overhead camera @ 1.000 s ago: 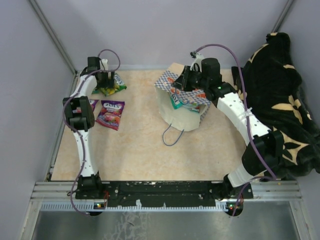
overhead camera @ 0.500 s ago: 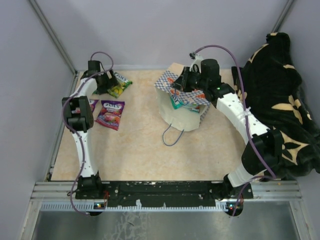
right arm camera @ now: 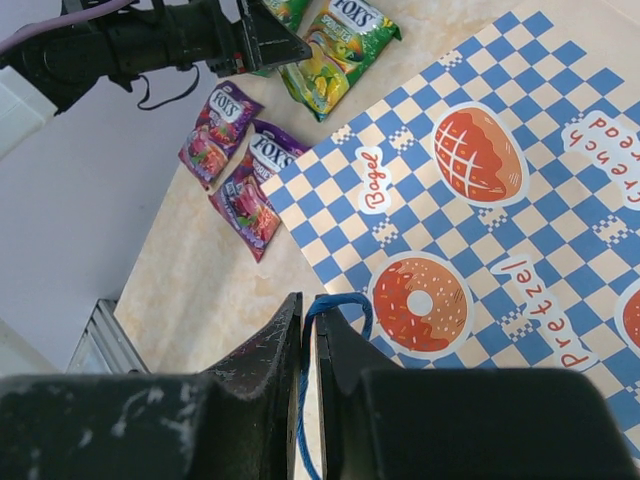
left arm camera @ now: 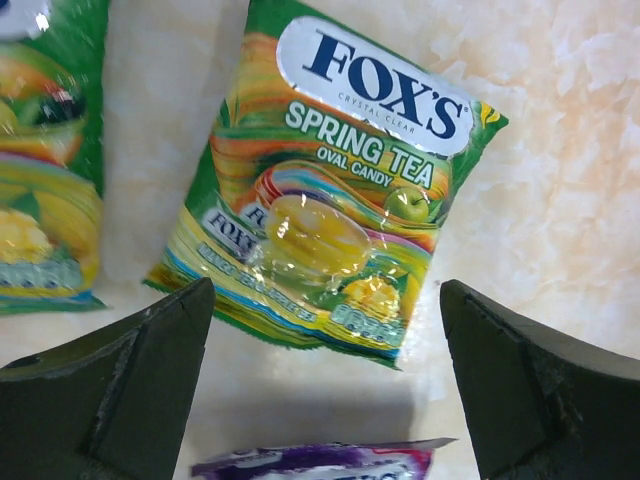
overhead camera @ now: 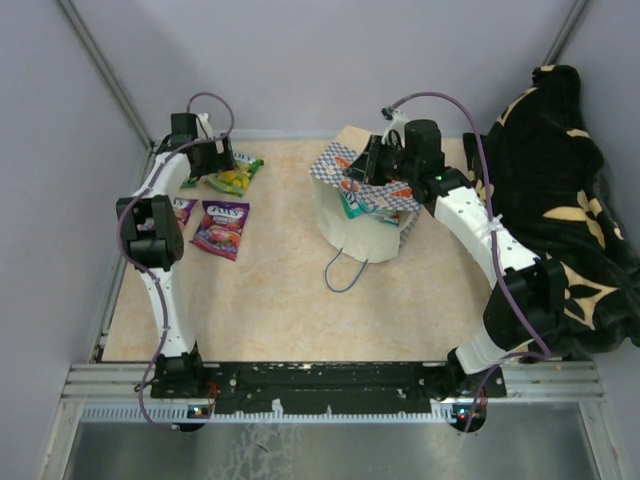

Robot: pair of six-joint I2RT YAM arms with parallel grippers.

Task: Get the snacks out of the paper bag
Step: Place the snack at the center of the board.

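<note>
**Jaws wide over a green candy packet on the left, cord pinched on the right**

The left gripper (left arm camera: 320,305) points down at the table (overhead camera: 280,300) with its two fingers spread wide and nothing between them. Its arm rises from the near edge, folds at a raised elbow and stretches the forearm toward the far left corner, with the wrist tipped downward. Directly beneath the gap lies a green Fox's Spring Tea packet (left arm camera: 340,190), flat, logo up and clear of both fingers. A second green packet (left arm camera: 45,160) lies just off to one side of the gripper, partly cut off by the frame.

The right gripper (right arm camera: 308,315) has its fingers pressed together on the blue cord handle (right arm camera: 338,296) of the paper bag (overhead camera: 355,230). This arm climbs from the near right corner and bends its elbow beside the black-and-tan blanket (overhead camera: 560,180). Its white forearm runs leftward and away, so the gripper tilts down over the bag's checkered band.

The bag lies on its side right under that gripper, and teal and red snacks (overhead camera: 362,205) show in its mouth just below the fingers. The other cord handle (overhead camera: 327,272) lies slack on the table on the bag's near side. Two purple packets (right arm camera: 215,135) lie well off to this gripper's left, close to the left arm.
</note>
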